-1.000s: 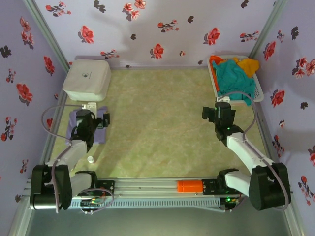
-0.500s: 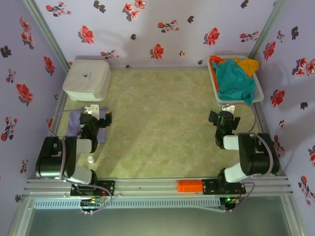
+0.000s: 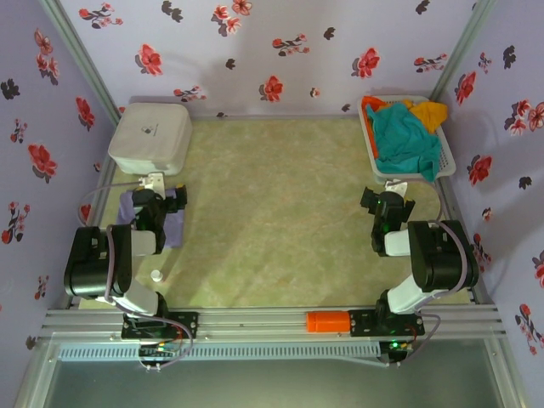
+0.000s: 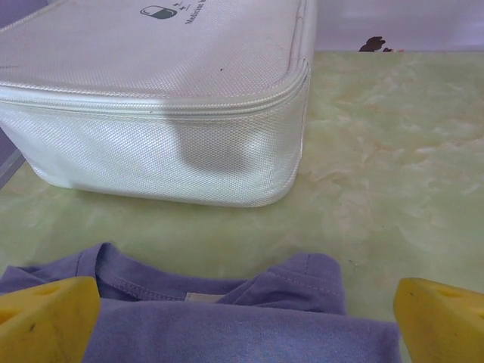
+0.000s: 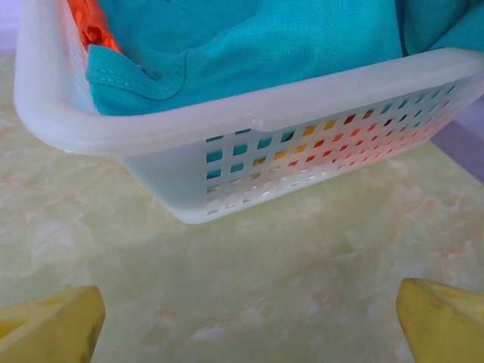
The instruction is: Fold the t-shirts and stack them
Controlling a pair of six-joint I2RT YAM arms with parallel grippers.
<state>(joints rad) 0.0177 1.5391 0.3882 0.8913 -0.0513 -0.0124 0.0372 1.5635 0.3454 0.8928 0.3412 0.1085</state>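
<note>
Top: overhead, whole table [image 3: 272,212]. Left wrist: low, facing white box [image 4: 151,113]. Right wrist: low, facing basket [image 5: 227,113]. Top shares both.

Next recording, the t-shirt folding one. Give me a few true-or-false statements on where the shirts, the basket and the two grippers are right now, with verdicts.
1. The pale lavender cloth t-shirt lies on the green marbled table, apart from the white textured zip case. True.
2. The teal cloth t-shirt is spread flat mid-table. False: it lies bunched in the white slotted plastic basket.
3. Both the left gripper and the right gripper are open and empty. True.
4. The right gripper reaches into the basket. False: it stands outside it, facing its wall.
5. An orange cloth t-shirt shares the basket. True.
</note>
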